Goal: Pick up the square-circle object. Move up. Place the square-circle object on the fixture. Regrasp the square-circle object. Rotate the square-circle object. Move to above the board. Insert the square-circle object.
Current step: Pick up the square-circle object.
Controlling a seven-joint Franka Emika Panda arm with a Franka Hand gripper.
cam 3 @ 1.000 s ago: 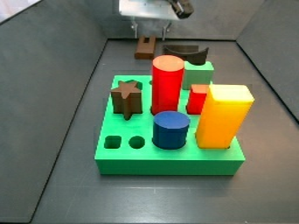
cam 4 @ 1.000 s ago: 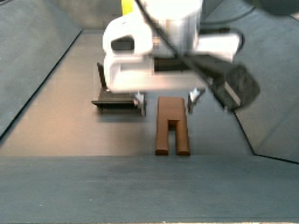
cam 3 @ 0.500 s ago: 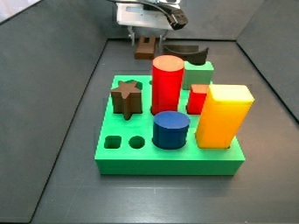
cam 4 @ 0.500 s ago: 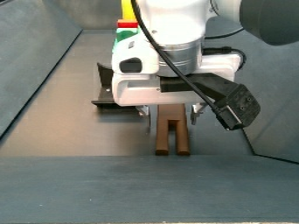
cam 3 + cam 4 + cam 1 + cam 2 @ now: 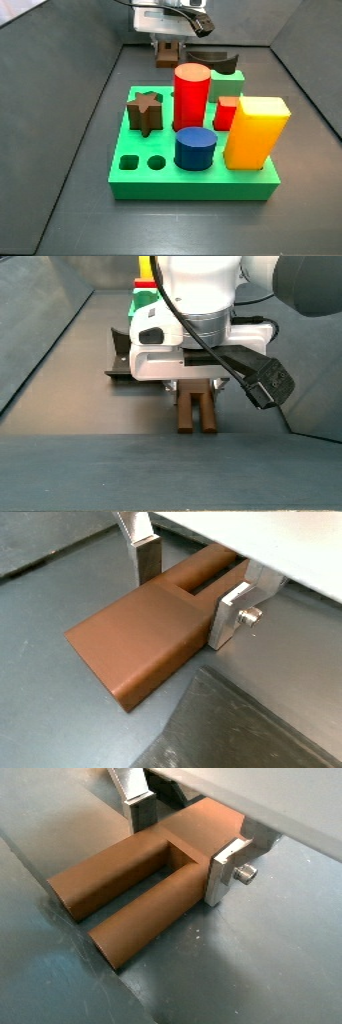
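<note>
Both wrist views show end effector (image 5: 185, 836) apparently clamping square-circle object (image 5: 140, 883), floor-level.

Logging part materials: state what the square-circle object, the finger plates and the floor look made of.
Square-circle object: matte brown, uniform with no grain, probably plastic or a printed part. The gripper is down at it on the floor, jaws either side; its fingers are flat silver plates with a screw, apparently brushed metal. Floor: dull dark grey sheet with a seam, material unclear.

A dark grey floor (image 5: 80, 200) runs between sloped grey walls (image 5: 40, 336) (matte, evenly lit) that rise along both side edges.
</note>
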